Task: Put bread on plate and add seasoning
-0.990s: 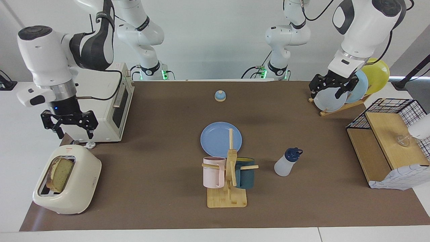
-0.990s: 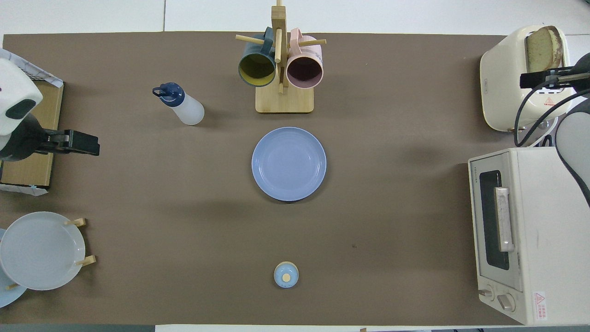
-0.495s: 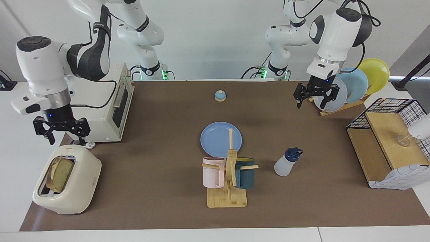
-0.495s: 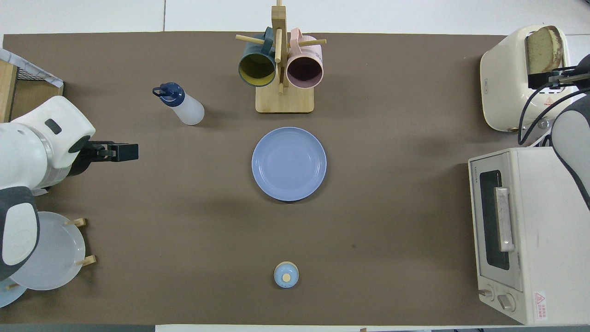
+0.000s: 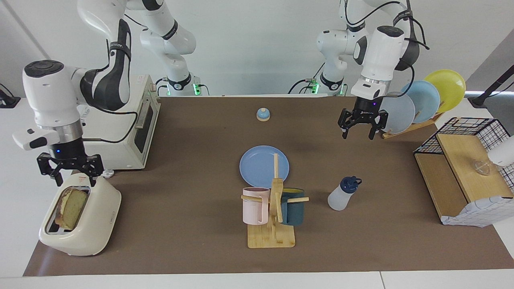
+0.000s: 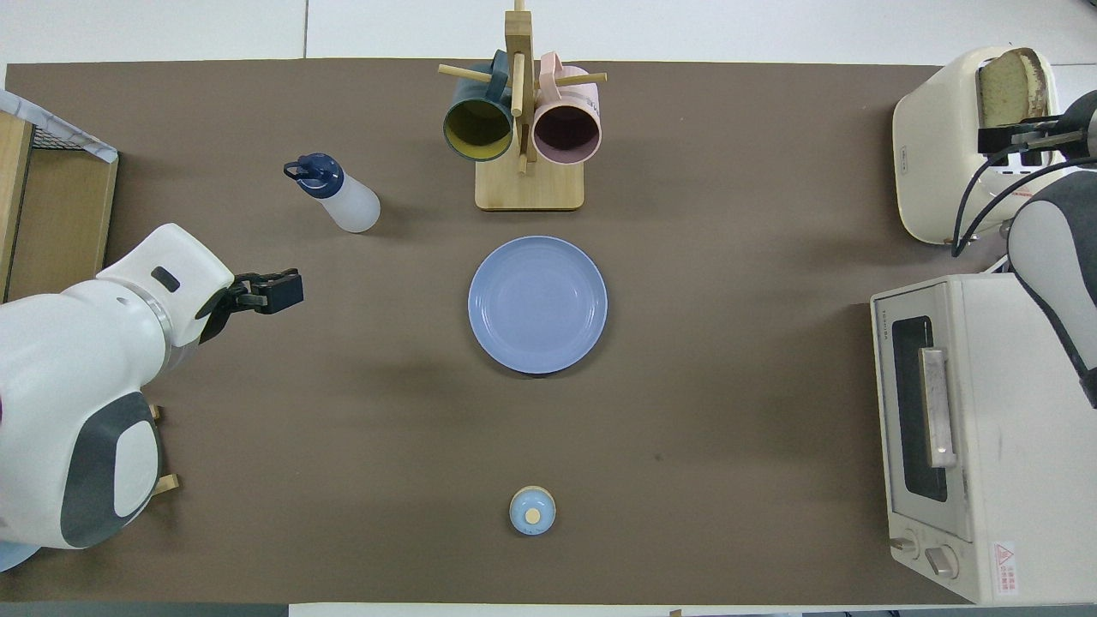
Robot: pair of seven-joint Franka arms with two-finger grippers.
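Note:
The bread [image 5: 72,208] [image 6: 1007,86] stands upright in the slot of a cream toaster [image 5: 86,228] [image 6: 934,146] at the right arm's end of the table. My right gripper [image 5: 74,182] [image 6: 1020,137] hangs open just over the toaster's end nearer the robots, apart from the slice. The blue plate [image 5: 261,164] [image 6: 537,304] lies bare at mid-table. The seasoning bottle [image 5: 341,196] [image 6: 338,193] stands farther from the robots than the plate, toward the left arm's end. My left gripper [image 5: 357,134] [image 6: 274,291] is open in the air over bare table, beside the plate rack.
A toaster oven [image 5: 132,124] [image 6: 968,428] sits beside the toaster, nearer the robots. A mug tree [image 5: 273,212] [image 6: 523,128] with two mugs stands next to the plate. A small bell [image 5: 263,114] [image 6: 531,510], an upright plate rack [image 5: 417,104] and a wire shelf [image 5: 461,172] are also here.
My right gripper has come down and over the toaster's end. My left gripper has swung away from the plate rack toward the middle of the table and dropped lower.

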